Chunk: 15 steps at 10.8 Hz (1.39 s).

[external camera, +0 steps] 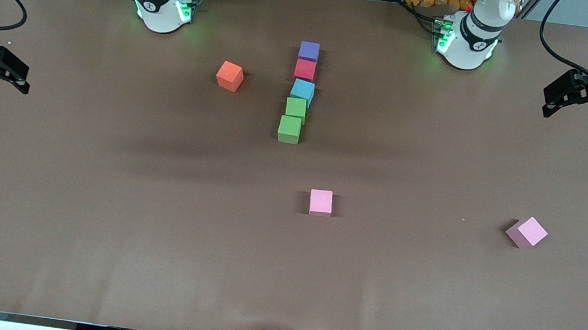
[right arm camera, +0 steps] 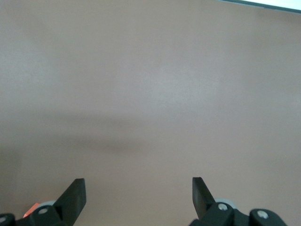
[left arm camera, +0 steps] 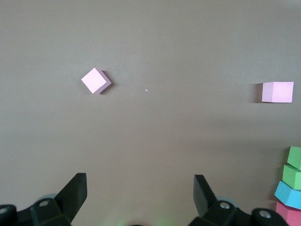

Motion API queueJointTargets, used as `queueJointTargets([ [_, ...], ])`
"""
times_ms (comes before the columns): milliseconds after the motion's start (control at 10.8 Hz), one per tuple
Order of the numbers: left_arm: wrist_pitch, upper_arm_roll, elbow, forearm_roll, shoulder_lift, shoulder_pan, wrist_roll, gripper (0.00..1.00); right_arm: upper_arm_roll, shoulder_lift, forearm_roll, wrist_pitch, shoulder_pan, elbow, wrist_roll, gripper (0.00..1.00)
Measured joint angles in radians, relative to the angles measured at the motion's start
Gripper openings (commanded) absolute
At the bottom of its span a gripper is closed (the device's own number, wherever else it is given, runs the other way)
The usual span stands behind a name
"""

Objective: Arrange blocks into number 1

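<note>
left gripper (external camera: 549, 102): fingers spread wide, nothing between them, held up over the left arm's end of the brown paper-covered table (external camera: 92, 229); this arm waits.
right gripper (external camera: 21, 79): fingers spread wide too, empty, held up over the right arm's end of the table; mostly bare table shows past its fingers (right arm camera: 75, 193) in the right wrist view.
matte purple foam cube (external camera: 309, 51): farthest from the front camera, at the head of a single-file column in mid-table.
matte red foam cube (external camera: 305, 69): touching the purple one, next nearer.
matte light blue foam cube (external camera: 302, 91): just after the red one, turned a little off square.
first matte green foam cube (external camera: 295, 109): touching the blue one, shifted slightly toward the right arm's end.
second matte green foam cube (external camera: 289, 129): nearest end of the column, touching its twin.
orange foam cube (external camera: 229, 76): beside the column, toward the right arm's end, apart from it.
square-set pink foam cube (external camera: 321, 202): nearer the camera than the column, well apart.
turned pink foam cube (external camera: 527, 232): toward the left arm's end, rotated cornerwise.
</note>
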<state>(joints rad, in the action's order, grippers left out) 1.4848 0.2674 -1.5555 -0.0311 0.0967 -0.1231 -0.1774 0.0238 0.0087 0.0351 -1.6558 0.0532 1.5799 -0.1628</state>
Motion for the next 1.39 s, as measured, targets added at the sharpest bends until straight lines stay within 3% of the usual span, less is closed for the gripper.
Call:
queueJointTargets([
  [1388, -0.031, -0.022, 0.0, 0.031, 0.006, 0.026, 0.0, 1.0, -0.004, 0.01, -0.068, 0.015, 0.008, -0.004, 0.087, 1.0],
])
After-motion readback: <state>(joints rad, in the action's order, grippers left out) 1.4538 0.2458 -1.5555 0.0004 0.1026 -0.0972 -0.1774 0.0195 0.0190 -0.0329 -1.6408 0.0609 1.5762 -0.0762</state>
